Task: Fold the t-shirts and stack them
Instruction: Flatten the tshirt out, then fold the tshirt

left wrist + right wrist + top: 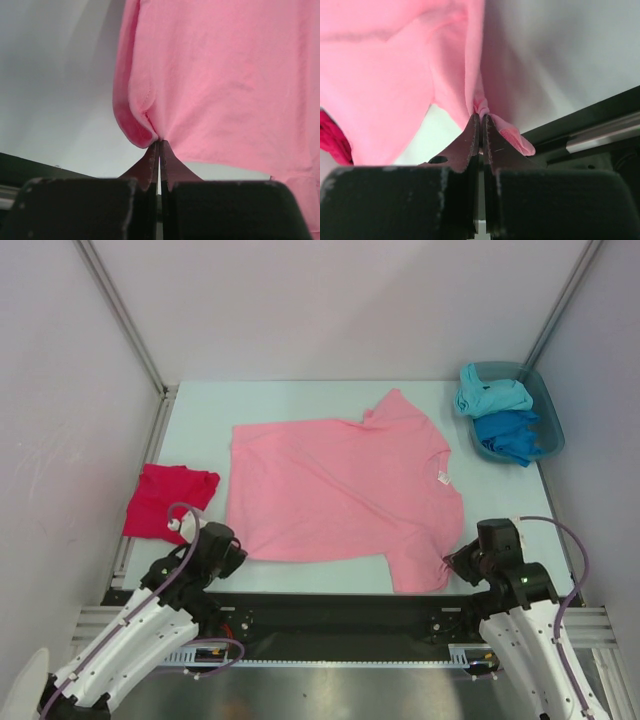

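Left hand (236, 552) is clamped shut on the near hem corner of the light pink soft cloth t-shirt (340, 485). In the left wrist view the two fingers are pressed together with a little fold of pink fabric pinched right at the tips. Same deal on the other side: the right hand (452, 562) is closed tight on the edge of the near sleeve, with cloth bunched between its fingertips.

The pink shirt itself lies spread mostly flat across the middle of the pale tabletop (200, 425), with the hem toward the left. The collar is toward the right, and a small white neck tag (442, 478) shows there.

Just left of it, near the left hand, a crimson-magenta cloth t-shirt (170, 498) sits folded at the tabletop's left edge.

Over in the far right corner there's a teal plastic tub (550, 415). A crumpled turquoise cloth t-shirt (490, 393) is in its far end, spilling over the rim. A blue cloth t-shirt (510, 433) is bunched up in the nearer end.
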Available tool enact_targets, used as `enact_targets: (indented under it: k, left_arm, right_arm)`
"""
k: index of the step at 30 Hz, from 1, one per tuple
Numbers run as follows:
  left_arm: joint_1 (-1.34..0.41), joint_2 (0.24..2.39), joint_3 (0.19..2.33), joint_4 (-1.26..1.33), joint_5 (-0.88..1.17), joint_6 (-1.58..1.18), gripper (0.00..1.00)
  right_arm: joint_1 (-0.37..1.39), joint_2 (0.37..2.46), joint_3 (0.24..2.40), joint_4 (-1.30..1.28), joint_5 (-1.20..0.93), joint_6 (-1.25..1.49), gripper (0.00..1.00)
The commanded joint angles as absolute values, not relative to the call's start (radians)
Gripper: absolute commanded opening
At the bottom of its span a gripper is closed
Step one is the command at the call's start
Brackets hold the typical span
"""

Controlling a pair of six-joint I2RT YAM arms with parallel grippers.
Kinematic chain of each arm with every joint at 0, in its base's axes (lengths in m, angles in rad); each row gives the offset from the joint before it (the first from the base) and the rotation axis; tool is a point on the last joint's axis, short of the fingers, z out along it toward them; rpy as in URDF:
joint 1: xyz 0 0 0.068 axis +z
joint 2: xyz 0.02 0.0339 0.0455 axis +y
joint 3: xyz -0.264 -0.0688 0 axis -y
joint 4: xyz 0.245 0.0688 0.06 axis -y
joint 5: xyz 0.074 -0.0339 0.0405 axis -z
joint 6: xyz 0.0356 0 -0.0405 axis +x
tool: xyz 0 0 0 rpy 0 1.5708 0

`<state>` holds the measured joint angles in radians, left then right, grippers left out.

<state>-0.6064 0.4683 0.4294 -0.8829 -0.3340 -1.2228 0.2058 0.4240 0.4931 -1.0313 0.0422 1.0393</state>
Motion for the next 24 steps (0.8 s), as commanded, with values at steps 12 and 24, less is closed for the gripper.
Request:
enact_targets:
  k: [12,24]
  left_arm:
    - [-0.635,0.471,0.618,-0.962,-0.426,-1.252,0.00]
    - [-0.630,0.512,0.721,-0.983,-0.535,-1.232,0.00]
  right_arm:
    - [0.215,0.440,0.672,-1.019,0.117,1.015,0.00]
    - [0.145,0.663,0.729,-0.767,0.123,1.014,0.00]
